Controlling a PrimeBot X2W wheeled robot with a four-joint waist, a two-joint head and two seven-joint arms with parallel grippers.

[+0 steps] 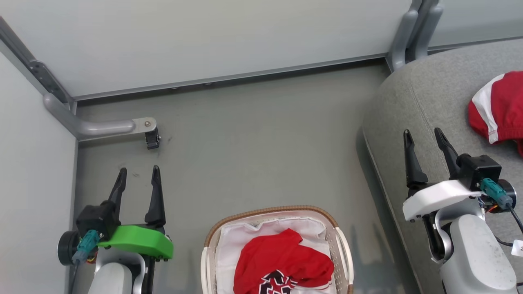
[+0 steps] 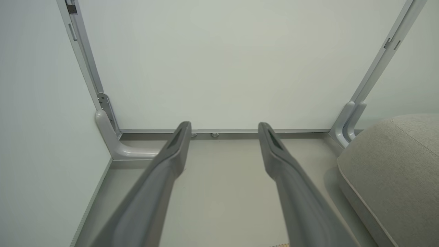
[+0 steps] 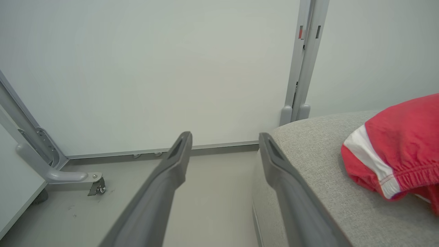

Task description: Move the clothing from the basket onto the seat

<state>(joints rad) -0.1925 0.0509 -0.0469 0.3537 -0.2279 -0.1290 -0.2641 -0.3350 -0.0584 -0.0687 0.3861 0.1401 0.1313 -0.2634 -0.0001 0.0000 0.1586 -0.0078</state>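
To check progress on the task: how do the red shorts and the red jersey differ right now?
Place: the shorts lie on the grey seat; the jersey lies in the basket. Marking: the shorts show a broad white stripe; the jersey shows a black-and-white print. Both are red and crumpled.

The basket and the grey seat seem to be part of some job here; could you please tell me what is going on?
A two-armed robot is moving red sportswear from the basket to the seat. The white-striped shorts already lie on the seat; the jersey is crumpled in the basket. Nothing is held right now: the left end effector is open over the floor beside the basket, the right end effector open over the seat's edge.
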